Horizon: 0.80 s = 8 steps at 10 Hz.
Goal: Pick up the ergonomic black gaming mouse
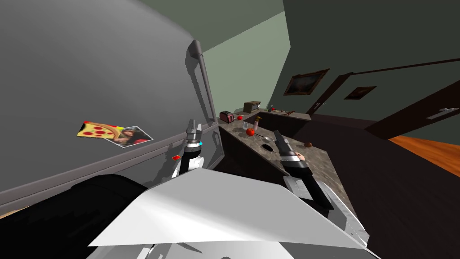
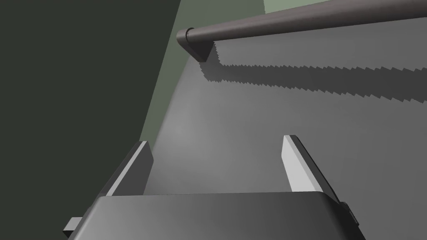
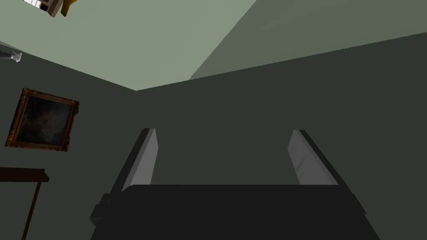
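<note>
Holding the left gripper (image 2: 217, 139) with fingers spread, nothing between them; pointing at the grey fridge (image 2: 250, 116), close before the tips; seeing its handle (image 2: 312, 21) run across just beyond them; noting a pizza magnet (image 1: 96, 131) and a photo (image 1: 130, 136) on the door, well off to the outer side. Holding the right gripper (image 1: 277, 134) open likewise, empty, above the counter (image 1: 323, 166); finding a small black oval, seemingly the mouse (image 1: 267, 147), flat on the counter just beside those fingers, toward the left gripper, not touching; past the tips, a tomato (image 1: 250, 131), then a toaster (image 1: 227, 117) farther on.
</note>
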Motion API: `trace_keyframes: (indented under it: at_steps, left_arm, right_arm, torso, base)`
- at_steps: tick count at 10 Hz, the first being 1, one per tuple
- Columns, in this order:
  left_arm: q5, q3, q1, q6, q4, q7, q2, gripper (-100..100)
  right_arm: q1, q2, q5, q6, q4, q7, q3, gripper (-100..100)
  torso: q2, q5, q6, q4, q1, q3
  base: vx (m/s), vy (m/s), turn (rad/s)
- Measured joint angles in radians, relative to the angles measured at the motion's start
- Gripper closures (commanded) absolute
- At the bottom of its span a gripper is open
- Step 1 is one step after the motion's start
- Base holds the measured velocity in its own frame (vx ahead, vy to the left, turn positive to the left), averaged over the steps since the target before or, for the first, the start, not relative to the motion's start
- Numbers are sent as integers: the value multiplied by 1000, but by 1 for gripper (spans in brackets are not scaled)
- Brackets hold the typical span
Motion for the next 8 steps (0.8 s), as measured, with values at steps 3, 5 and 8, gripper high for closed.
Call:
trace_keyframes:
  at_steps: [3, 5, 8]
  left_arm:
    - [0, 0, 0, 0, 0, 0, 0, 0]
    - [0, 0, 0, 0, 0, 0, 0, 0]
    - [0, 0, 0, 0, 0, 0, 0, 0]
  right_arm:
    - [-2, -81, 12, 24, 12, 27, -22, -100]
    - [-3, -134, 23, 37, 27, 46, -33, -100]
    - [3, -211, 40, 51, 45, 65, -42, -100]
  torso:
    - [1, 0, 0, 0, 0, 0]
    - [1, 0, 0, 0, -1, 0]
    - [2, 0, 0, 0, -2, 1]
  base:
    - [86, 78, 61]
    - [77, 58, 46]
    - [52, 45, 54]
